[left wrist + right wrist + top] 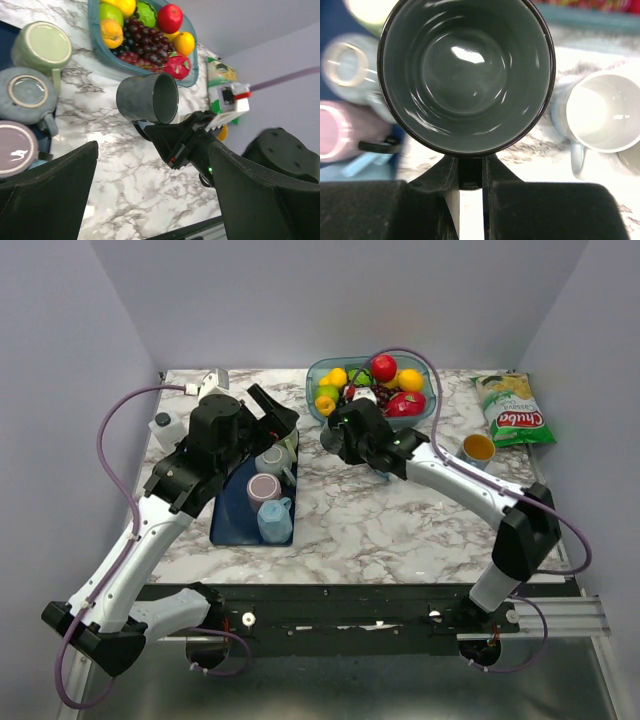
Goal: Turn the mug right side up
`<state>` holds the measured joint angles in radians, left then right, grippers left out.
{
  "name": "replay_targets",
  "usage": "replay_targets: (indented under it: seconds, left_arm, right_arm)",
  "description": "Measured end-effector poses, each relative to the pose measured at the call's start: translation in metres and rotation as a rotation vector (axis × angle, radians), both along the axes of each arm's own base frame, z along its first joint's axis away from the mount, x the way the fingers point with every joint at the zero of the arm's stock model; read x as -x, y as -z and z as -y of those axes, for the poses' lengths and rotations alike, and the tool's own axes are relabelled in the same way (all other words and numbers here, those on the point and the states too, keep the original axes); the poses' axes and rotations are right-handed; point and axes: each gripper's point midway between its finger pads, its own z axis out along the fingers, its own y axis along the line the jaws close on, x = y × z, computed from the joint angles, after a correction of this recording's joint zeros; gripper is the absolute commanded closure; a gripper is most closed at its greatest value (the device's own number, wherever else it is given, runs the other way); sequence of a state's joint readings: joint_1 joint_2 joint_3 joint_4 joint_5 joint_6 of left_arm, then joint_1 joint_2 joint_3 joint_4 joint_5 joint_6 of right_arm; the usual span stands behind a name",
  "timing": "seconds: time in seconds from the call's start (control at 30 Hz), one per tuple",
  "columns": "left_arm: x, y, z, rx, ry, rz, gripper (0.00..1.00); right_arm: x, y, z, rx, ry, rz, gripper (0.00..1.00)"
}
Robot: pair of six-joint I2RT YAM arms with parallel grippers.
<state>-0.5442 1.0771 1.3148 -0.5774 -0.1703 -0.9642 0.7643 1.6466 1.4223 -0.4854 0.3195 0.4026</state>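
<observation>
The dark grey mug (465, 75) hangs in the air on its side, its open mouth facing the right wrist camera. My right gripper (470, 170) is shut on the mug's handle, below the rim. The left wrist view shows the same mug (147, 100) held sideways above the marble, with the right gripper (170, 142) under it. In the top view the right gripper (350, 430) is in front of the fruit bowl and largely hides the mug. My left gripper (152, 200) is open and empty, above the far end of the tray (275, 415).
A blue tray (228, 525) holds upside-down mugs: green (42, 47), blue-grey (25, 92), purple (15, 155). A white mug (602, 117) stands upright on the marble. A fruit bowl (322, 375), chips bag (512, 410), orange cup (478, 448) and white bottle (165, 427) are around.
</observation>
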Motion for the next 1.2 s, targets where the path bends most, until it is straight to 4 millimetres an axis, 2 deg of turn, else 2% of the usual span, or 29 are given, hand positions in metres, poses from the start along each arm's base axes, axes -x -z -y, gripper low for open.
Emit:
replay_targets:
  seconds: [0.1,0.23,0.5,0.87,0.93,1.03,1.13,1.17,1.2]
  left_arm:
    - [0.001,0.010,-0.007,-0.060,-0.010,-0.020,0.01]
    - [0.002,0.023,-0.012,-0.114,-0.011,-0.053,0.01]
    - [0.002,0.036,-0.015,-0.158,-0.008,-0.088,0.01]
    - [-0.001,0.047,-0.019,-0.194,-0.010,-0.118,0.01]
    - [0.000,0.049,-0.020,-0.199,-0.010,-0.125,0.01]
    - [0.001,0.054,-0.021,-0.209,-0.009,-0.140,0.01]
    - [0.003,0.061,-0.022,-0.218,-0.009,-0.158,0.01]
    - [0.003,0.063,-0.022,-0.221,-0.008,-0.162,0.01]
    - [0.004,0.066,-0.023,-0.227,-0.008,-0.173,0.01]
  right_arm:
    - [-0.002,0.036,0.003,0.101,0.013,-0.080,0.99]
    - [-0.006,0.064,0.007,0.192,0.033,-0.140,0.99]
    - [-0.015,0.081,0.008,0.254,0.061,-0.157,0.99]
    - [-0.023,0.117,0.016,0.316,0.099,-0.206,0.99]
    - [-0.027,0.118,0.015,0.310,0.109,-0.206,0.96]
    - [-0.034,0.119,0.016,0.298,0.129,-0.207,0.85]
    - [-0.039,0.120,0.017,0.286,0.149,-0.208,0.65]
    - [-0.040,0.119,0.017,0.281,0.154,-0.208,0.52]
    - [-0.040,0.119,0.018,0.280,0.157,-0.209,0.47]
